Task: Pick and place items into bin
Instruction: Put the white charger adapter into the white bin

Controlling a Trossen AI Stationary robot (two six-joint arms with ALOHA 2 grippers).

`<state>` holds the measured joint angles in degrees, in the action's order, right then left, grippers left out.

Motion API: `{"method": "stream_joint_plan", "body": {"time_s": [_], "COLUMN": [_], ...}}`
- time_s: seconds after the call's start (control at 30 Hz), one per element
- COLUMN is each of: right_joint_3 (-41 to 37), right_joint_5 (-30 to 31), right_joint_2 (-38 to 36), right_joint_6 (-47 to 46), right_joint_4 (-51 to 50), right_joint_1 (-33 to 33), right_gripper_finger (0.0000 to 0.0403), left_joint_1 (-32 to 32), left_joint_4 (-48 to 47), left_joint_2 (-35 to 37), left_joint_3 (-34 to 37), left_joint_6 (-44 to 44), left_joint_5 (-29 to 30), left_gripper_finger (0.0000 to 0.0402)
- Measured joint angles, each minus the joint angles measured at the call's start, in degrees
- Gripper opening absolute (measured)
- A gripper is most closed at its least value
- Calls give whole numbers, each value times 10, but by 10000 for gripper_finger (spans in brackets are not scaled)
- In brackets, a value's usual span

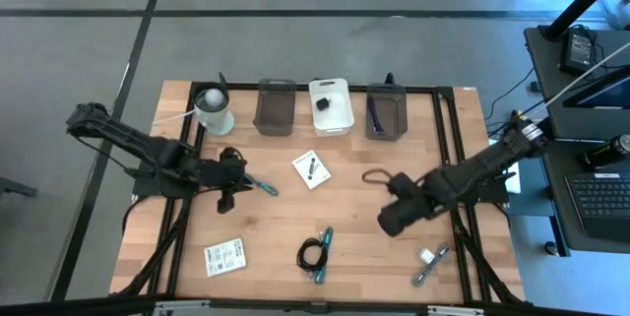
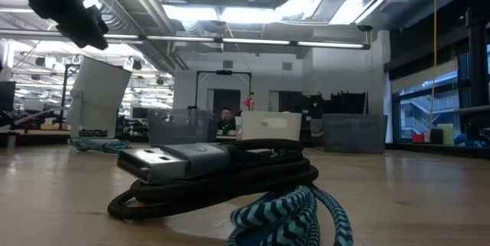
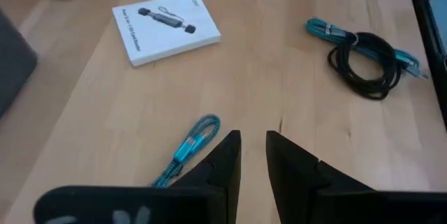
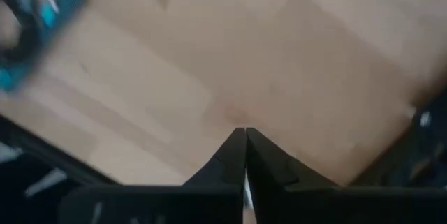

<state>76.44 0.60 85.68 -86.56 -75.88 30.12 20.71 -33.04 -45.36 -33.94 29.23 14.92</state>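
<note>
Cable (image 3: 187, 151) teal, just beside left tool (image 3: 253, 151) | tool slightly parted, empty

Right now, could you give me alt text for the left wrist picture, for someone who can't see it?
The left tool, its two dark fingers slightly apart, hovers over a wooden table beside a teal braided cable. Farther off lie a white printed card and a coiled black cable.

Grey concrete floor (image 1: 325, 45) surrounds the wooden table (image 1: 345, 208). Right, a dark desk (image 1: 591, 158) carries a keyboard (image 1: 600, 198). Far off, ceiling lights (image 2: 253, 12) glow; windows (image 2: 429, 108) stand right.
</note>
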Motion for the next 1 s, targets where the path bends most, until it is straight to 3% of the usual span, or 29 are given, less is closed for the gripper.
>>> {"method": "stream_joint_plan", "body": {"time_s": [0.2, 0.47, 0.8, 1.0], "right_joint_3": [0, -46, -186, -246], "right_joint_5": [-65, -167, -202, -203], "right_joint_2": [21, 22, 23, 22], "right_joint_6": [-40, -43, -43, -43], "right_joint_4": [-21, -9, 228, 254], "right_joint_1": [62, 114, 137, 140], "right_gripper_finger": [71, 179, 313, 353], "left_joint_1": [0, 0, 0, 0], "left_joint_4": [-6, -6, -6, -6], "left_joint_2": [19, 19, 18, 18], "left_joint_3": [0, 0, 0, 0], "left_joint_6": [-19, -20, -20, -6], "left_joint_5": [0, -1, 0, 0], "left_gripper_finger": [63, 63, 63, 63]}}
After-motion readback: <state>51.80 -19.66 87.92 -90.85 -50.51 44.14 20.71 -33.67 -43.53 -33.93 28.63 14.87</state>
